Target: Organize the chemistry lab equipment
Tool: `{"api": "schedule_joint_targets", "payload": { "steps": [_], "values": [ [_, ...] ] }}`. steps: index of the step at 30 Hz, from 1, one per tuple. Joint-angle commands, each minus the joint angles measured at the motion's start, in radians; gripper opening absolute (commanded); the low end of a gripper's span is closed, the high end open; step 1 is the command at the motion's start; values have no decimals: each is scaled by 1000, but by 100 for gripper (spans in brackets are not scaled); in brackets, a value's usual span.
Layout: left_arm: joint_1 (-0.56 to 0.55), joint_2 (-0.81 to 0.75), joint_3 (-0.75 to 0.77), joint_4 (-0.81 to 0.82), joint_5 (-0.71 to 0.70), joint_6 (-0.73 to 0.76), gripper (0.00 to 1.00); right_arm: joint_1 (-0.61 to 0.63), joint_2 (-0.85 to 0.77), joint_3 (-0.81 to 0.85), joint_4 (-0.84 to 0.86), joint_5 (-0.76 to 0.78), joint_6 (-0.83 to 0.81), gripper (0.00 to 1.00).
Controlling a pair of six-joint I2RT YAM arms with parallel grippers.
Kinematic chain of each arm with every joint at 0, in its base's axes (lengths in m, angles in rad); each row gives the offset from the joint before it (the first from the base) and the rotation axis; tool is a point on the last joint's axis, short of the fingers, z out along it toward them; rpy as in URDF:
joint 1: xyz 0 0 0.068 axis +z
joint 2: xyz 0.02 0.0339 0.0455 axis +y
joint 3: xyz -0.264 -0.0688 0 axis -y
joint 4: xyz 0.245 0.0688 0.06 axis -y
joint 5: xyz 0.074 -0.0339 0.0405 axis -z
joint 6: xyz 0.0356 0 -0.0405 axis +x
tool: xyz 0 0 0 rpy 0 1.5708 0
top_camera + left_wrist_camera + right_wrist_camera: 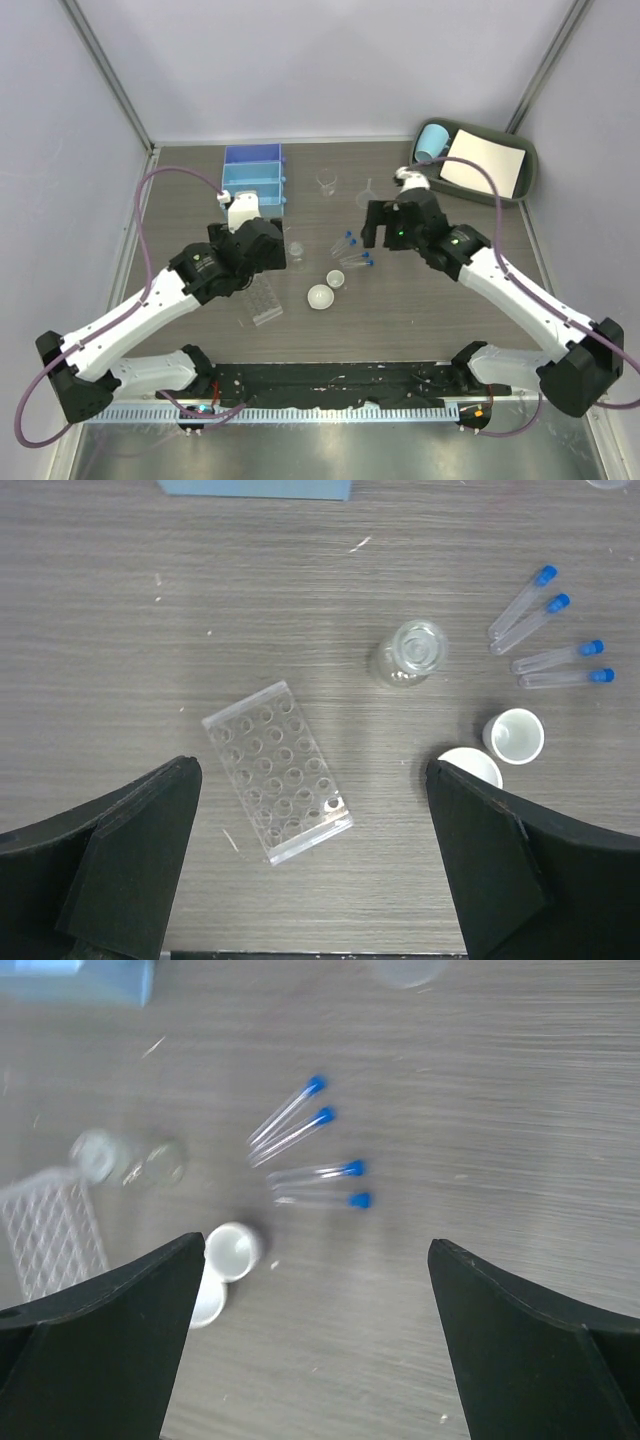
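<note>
Black left jaws apart, right jaws apart, clear gridded rack [277, 771], slim blue-capped tubes [550, 658].

You are looking at a grey wood-grain table [420, 310]. In the top view, a blue bin [252, 170] is sitting at about eleven o'clock, close to the far edge, and its pale blue edge is just showing at twelve o'clock in the left wrist view. At one o'clock a dark green tray [527, 165] is resting in the far right corner. A light-blue mug [432, 140] is sitting at the tray's nine o'clock end, and a white paper sheet [485, 163] is lying flat beside it. At six o'clock a black strip [340, 380] is running along the near edge.
</note>
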Motion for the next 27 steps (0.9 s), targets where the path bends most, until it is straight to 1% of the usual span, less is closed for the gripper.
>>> {"api": "schedule_joint_targets", "payload": {
  "steps": [1, 2, 3, 5, 6, 7, 8, 9, 10, 11, 14, 17, 22, 23, 26, 27],
  "values": [
    [43, -84, -6, -108, -89, -153, 100, 194, 67, 107, 8, -17, -52, 100],
    [57, -90, -14, -115, -85, -158, 100, 226, 80, 121, 4, 3, -55, 100],
    [93, -96, -32, -116, -60, -170, 100, 278, 98, 135, 3, 13, -54, 100],
    [144, -101, -57, -104, -4, -180, 100, 330, 144, 173, 1, 30, -54, 100],
    [199, -104, -93, -95, 68, -198, 100, 352, 160, 187, 1, 43, -55, 99],
    [227, -116, -119, -79, 107, -207, 99, 398, 190, 210, 1, 52, -55, 100],
    [251, -127, -177, -31, 147, -215, 98, 416, 202, 219, 4, 60, -54, 100],
    [290, -136, -208, -4, 188, -232, 97, 433, 216, 229, 7, 72, -54, 100],
    [304, -153, -234, 17, 236, -244, 96, 461, 242, 249, 9, 76, -52, 100],
    [314, -161, -285, 61, 253, -252, 96, 473, 252, 256, 12, 76, -49, 100],
    [371, -164, -360, 124, 325, -272, 92, 505, 288, 272, 36, 57, -45, 99],
    [406, -153, -409, 175, 394, -281, 89, 519, 330, 282, 66, 8, -39, 97],
    [427, -158, -480, 261, 452, -286, 72, 535, 359, 256, 113, -23, -29, 96],
    [433, -165, -489, 272, 471, -286, 65, 536, 356, 249, 125, -26, -28, 96],
    [436, -181, -526, 296, 484, -292, 58, 536, 347, 218, 142, -32, -26, 96],
    [437, -184, -535, 303, 489, -292, 57, 538, 341, 203, 147, -30, -23, 96]
  ]
}}
